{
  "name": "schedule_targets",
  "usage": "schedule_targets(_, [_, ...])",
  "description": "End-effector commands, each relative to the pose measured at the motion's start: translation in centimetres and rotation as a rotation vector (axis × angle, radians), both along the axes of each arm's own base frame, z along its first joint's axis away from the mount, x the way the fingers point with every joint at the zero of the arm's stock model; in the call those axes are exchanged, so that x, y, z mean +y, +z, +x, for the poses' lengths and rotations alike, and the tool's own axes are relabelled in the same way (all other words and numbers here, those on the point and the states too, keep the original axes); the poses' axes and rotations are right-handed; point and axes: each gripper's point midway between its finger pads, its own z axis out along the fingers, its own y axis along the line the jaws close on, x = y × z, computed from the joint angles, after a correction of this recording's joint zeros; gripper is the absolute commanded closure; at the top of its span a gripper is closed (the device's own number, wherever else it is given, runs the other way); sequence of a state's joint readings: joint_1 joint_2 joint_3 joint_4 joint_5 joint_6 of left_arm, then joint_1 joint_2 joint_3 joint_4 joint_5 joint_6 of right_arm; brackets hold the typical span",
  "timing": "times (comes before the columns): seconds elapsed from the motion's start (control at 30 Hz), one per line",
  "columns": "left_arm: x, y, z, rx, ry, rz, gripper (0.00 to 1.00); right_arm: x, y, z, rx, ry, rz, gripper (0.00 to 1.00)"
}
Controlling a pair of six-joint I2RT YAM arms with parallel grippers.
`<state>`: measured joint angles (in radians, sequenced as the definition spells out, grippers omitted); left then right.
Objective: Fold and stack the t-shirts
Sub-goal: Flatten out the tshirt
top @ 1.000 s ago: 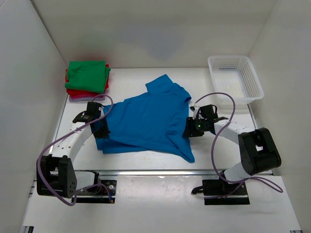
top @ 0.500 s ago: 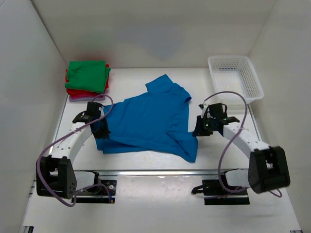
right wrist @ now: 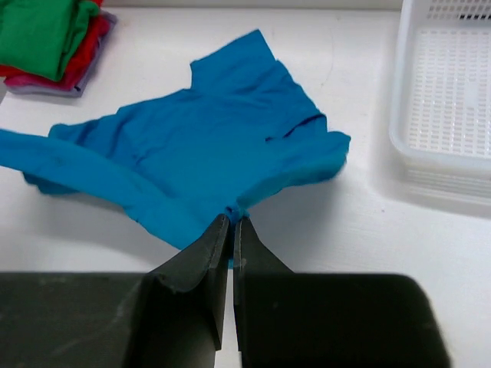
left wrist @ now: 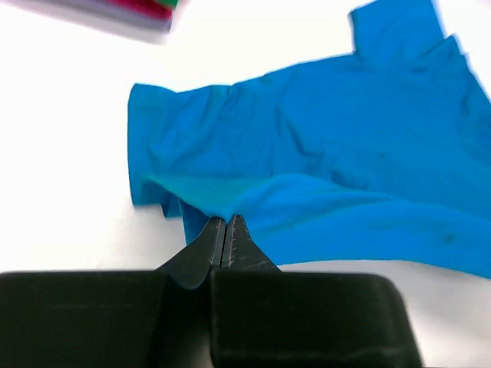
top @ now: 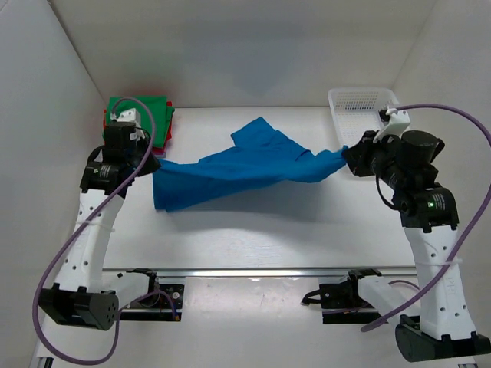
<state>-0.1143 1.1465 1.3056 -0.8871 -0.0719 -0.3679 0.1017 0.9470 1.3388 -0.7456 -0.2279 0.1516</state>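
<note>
The bright blue t-shirt [top: 245,165] hangs stretched between my two grippers above the table, its far part and one sleeve still lying on the surface. My left gripper [top: 151,170] is shut on its left edge [left wrist: 222,201]. My right gripper [top: 347,156] is shut on its right edge [right wrist: 238,213]. The shirt shows in the left wrist view [left wrist: 330,153] and the right wrist view [right wrist: 207,146]. A stack of folded t-shirts [top: 142,123], green on top, red and pale lavender below, sits at the far left and shows in the right wrist view [right wrist: 46,38].
A white mesh basket [top: 368,126] stands at the far right, close behind my right gripper; it also shows in the right wrist view [right wrist: 453,100]. White walls enclose the table on the left, right and back.
Both arms have risen and moved apart, lifting the near edge of the blue shirt off the table and pulling it taut. The right arm swung up toward the basket.
</note>
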Motion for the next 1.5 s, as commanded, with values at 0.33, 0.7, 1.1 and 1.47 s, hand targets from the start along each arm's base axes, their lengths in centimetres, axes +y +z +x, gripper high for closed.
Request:
schedule_targets(0.33, [-0.6,9.9,15.6,-0.199,0.039,-0.096,1.00,0.5,2.8,14.3,-0.081,-0.002,-0.046,0.99])
schedule_targets(0.7, [3.5,29.4,18.9,-0.733,-0.045,-0.333,1.00,-1.8,21.7,14.2,-0.545,-0.019,-0.074,1.00])
schedule_targets(1.1, [-4.5,16.0,15.3,-0.205,-0.163,-0.199,1.00,-0.4,2.4,7.0,-0.214,-0.033,-0.064,1.00])
schedule_targets(1.47, [-0.5,26.3,6.0,-0.456,-0.024,-0.184,1.00,0.0,16.4,-1.5,-0.530,0.042,-0.021,1.00])
